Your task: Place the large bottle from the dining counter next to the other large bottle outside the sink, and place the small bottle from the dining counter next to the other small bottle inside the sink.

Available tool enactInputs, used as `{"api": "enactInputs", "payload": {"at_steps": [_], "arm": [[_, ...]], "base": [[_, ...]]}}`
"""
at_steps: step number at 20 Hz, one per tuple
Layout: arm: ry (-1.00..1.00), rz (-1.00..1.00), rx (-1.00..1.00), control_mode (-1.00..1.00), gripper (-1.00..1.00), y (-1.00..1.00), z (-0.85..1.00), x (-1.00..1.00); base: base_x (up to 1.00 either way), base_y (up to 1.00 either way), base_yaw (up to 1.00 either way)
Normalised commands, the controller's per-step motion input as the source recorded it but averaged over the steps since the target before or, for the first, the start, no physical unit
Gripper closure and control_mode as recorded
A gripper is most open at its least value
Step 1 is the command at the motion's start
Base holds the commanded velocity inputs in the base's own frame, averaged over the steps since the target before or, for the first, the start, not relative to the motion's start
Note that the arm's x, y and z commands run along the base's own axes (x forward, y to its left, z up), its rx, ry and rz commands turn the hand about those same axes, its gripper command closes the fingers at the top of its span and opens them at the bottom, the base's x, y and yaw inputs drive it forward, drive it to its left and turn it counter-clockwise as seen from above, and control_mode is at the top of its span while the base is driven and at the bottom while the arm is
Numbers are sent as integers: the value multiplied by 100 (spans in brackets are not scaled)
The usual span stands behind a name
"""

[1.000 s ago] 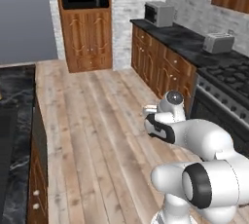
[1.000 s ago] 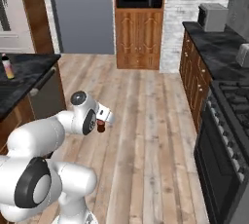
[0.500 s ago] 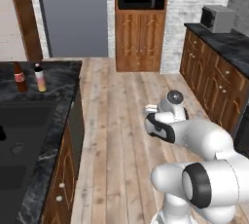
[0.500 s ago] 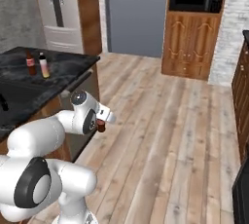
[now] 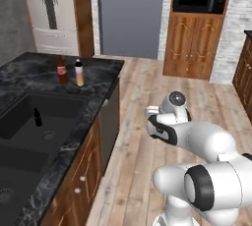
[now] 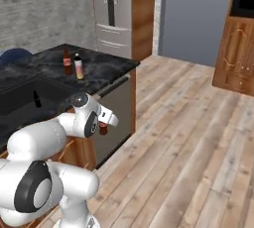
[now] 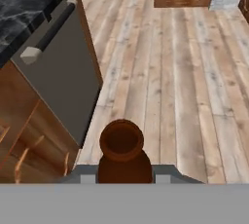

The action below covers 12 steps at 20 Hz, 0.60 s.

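Small bottle (image 7: pixel 120 152), brownish-orange, is sitting clamped in the end effector (image 6: pixel 103 128), mouth pointing up into the hand view; jaws are closed on its body. In the right base view it is showing as a dark reddish blob just under the white hand.

Arm is carrying it out over the wooden floor, beside the cabinet front below the sink surface (image 5: pixel 106 70).

Step in hand, as judged: bringing the load to the sink (image 5: pixel 19 122). To do it well, the robot should be keeping the bottle upright, lifting clear of the surface edge, then lowering into the basin that holds the other small bottle (image 5: pixel 37 117) and releasing just beside it, not on it.

From the end effector, the black bottle is standing well off to the left and somewhat higher, inside the basin. The large bottle (image 5: pixel 78 73) and the other large bottle (image 5: pixel 61 70) are standing close together on the surface, less far left and beyond.
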Motion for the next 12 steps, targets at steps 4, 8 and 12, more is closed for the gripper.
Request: {"api": "enactInputs", "payload": {"at_steps": [4,8,12], "arm": [[0,0,0,100,100,0,0,0],[0,0,0,100,100,0,0,0],[0,0,0,100,100,0,0,0]], "base": [[44,-38,43],[29,-41,44],[11,-40,42]]}}
